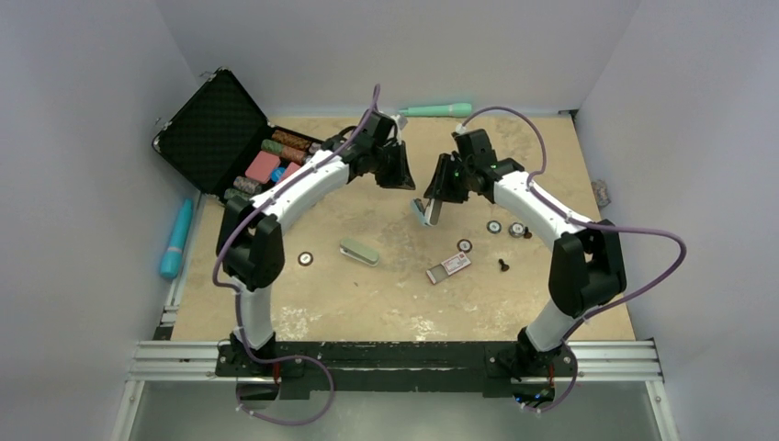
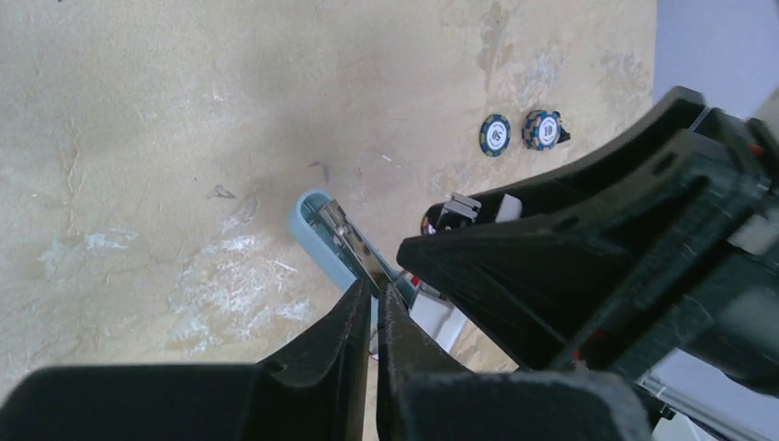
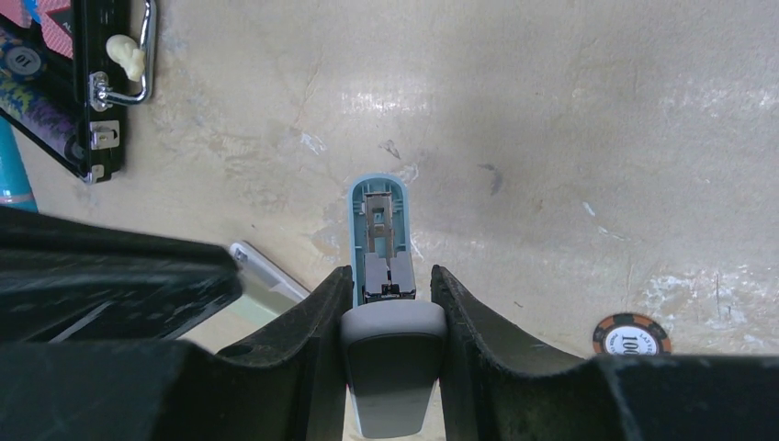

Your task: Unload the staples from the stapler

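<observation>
R pincer (image 3: pixel 390 276) grips open pale-blue stapler (image 3: pixel 378 184).

Far off to the left of the left fingers (image 1: pixel 397 171), an open black hard case with a foam-lined lid (image 1: pixel 209 129) holds stacks of coloured poker chips (image 1: pixel 276 158). Further left and nearer, a teal plastic tube (image 1: pixel 176 239) lies off the sandy beige tabletop (image 1: pixel 395 308). Beyond both sets of fingers, a mint-green pen-shaped stick (image 1: pixel 436 109) sits at the far edge. Nearer than the left fingers lies a pale green oblong block (image 1: pixel 358 251), with a lone dark chip (image 1: pixel 305 259) to its left. Right of the right fingers (image 1: pixel 439 189), two round chips (image 1: pixel 494 226) lie close together. Nearer than them sit a small red-and-white box (image 1: pixel 448 266) and a brown chip marked 100 (image 3: pixel 632 336).
</observation>
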Motion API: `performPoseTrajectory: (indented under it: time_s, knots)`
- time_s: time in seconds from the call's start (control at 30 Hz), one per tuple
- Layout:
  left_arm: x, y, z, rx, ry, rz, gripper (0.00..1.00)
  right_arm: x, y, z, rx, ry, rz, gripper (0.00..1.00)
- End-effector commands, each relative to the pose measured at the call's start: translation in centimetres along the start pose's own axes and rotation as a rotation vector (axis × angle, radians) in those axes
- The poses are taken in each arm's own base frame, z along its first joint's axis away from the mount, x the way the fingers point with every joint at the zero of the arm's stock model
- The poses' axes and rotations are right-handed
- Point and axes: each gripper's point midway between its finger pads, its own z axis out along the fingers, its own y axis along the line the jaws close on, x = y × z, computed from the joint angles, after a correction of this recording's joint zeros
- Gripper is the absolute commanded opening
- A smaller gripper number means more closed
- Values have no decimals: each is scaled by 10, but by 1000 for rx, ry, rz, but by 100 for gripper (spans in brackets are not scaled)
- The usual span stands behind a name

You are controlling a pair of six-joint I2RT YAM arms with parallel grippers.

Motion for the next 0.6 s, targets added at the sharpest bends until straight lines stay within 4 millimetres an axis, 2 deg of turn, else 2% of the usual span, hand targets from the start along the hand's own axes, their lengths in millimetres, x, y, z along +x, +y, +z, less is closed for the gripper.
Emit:
performPoseTrajectory:
  time_s: [0.0, 0.17, 0.57]
  knots:
    - [-21, -14, 12, 53, -24, -38, 7, -22, 16, -10, -70, -25, -38, 0]
    - [-15, -10, 35, 63, 11, -74, 1, -28, 17, -6, -98, -1, -20, 0]
    - [-3, 3, 50, 40, 36, -101, 0, -17, 19, -1, -132, 39, -7, 0]
